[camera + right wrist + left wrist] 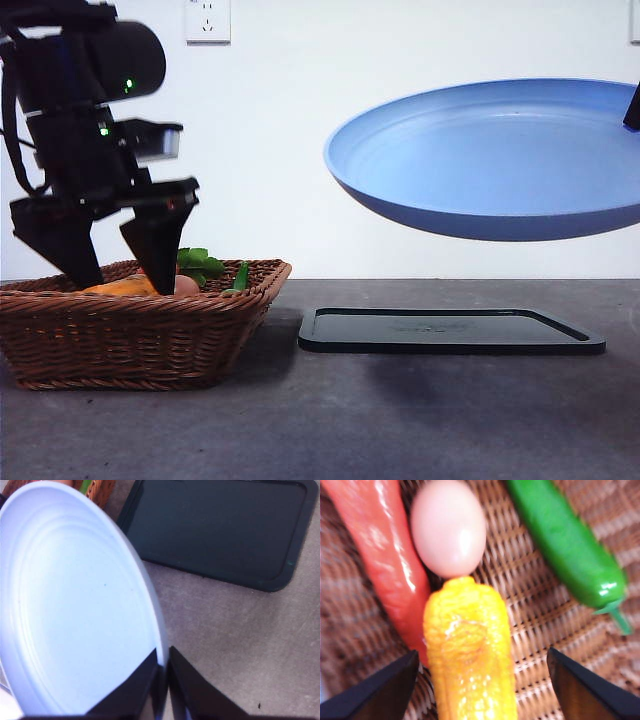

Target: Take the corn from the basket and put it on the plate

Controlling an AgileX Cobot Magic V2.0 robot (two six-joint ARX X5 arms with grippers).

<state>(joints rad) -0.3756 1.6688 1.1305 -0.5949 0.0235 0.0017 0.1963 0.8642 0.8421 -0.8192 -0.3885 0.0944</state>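
Note:
The yellow corn [470,655] lies in the brown wicker basket [130,330], its tip touching a pinkish egg [448,527]. My left gripper [482,654] is lowered into the basket and stands open, one jaw on each side of the cob and neither touching it. In the front view only a sliver of the corn [118,287] shows over the rim between the left gripper [122,283] jaws. My right gripper [162,661] is shut on the rim of the light-blue plate [75,605]. The plate [500,160] hangs tilted in the air to the right.
A red-orange carrot [380,565] lies along one side of the corn, and a green pepper [570,545] lies apart on the other side. A flat black tray [450,330] sits on the grey table under the raised plate. The tray [220,530] also shows beneath the right wrist.

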